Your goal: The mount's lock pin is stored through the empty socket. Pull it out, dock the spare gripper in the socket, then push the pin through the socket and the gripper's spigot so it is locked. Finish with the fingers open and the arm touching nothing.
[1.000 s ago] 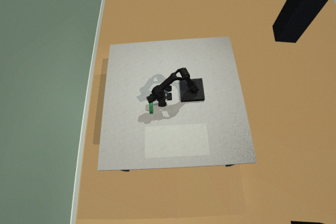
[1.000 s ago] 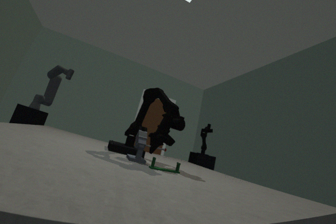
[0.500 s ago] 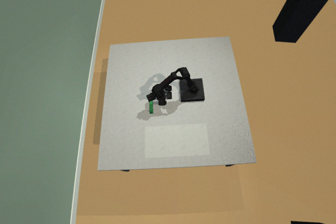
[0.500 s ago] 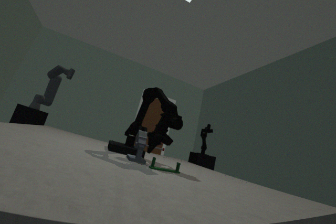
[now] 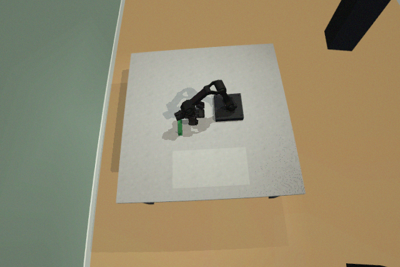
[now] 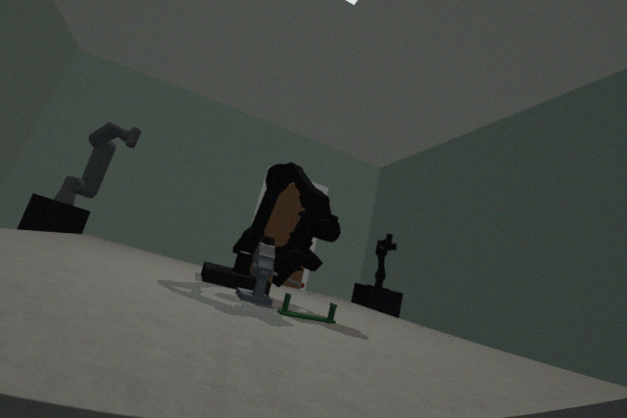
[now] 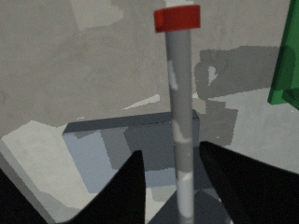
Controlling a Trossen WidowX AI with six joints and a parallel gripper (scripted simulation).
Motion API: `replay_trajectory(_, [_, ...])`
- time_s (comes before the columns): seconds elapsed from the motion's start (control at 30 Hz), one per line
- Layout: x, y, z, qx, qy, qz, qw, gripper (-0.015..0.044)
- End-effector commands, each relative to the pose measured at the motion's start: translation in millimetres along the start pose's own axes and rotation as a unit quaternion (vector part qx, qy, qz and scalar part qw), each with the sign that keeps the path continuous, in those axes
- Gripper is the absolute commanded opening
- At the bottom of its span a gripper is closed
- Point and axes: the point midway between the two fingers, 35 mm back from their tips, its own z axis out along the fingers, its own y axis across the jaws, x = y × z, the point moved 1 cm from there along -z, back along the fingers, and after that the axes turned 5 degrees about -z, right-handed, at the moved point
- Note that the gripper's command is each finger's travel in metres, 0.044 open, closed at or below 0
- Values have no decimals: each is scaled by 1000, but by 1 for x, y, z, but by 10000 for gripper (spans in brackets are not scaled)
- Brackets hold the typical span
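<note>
The black claw (image 6: 278,283) (image 7: 171,152) stands partly open, its tapered fingers apart, as the smooth grey lock pin (image 6: 293,283) (image 7: 181,107) crosses the gap between them in the wrist view. The pin's red collar (image 6: 302,285) (image 7: 177,19), lost in the top view, lies ahead of the claw. Nearby stand the blue-grey mount (image 6: 262,271) (image 7: 86,161) and, farther out, a green two-post bracket (image 5: 179,128) (image 6: 308,316) (image 7: 286,70).

Finding: red on the pin's short cylindrical cap (image 6: 303,285) (image 7: 177,19), grey on its slim round shaft (image 7: 179,107). Green on the U-shaped bracket (image 5: 179,127) (image 6: 308,316) (image 7: 284,61). Blue-grey on the blocky upright mount (image 6: 262,271) (image 7: 86,159). Faint mottling on the pale grey flat tabletop (image 5: 155,73) (image 6: 152,352) (image 7: 47,70).
</note>
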Motion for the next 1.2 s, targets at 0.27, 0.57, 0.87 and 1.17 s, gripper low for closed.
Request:
replay_trajectory(0.27, [-6,1,-14,-2,0,-1,1000,200])
replay_trajectory(0.57, [-15,1,-34,-3,3,-3,1000,200])
replay_trajectory(0.87, [-24,1,-55,-2,5,-6,1000,200])
replay_trajectory(1.17, [-33,1,-77,-1,7,-8,1000,200])
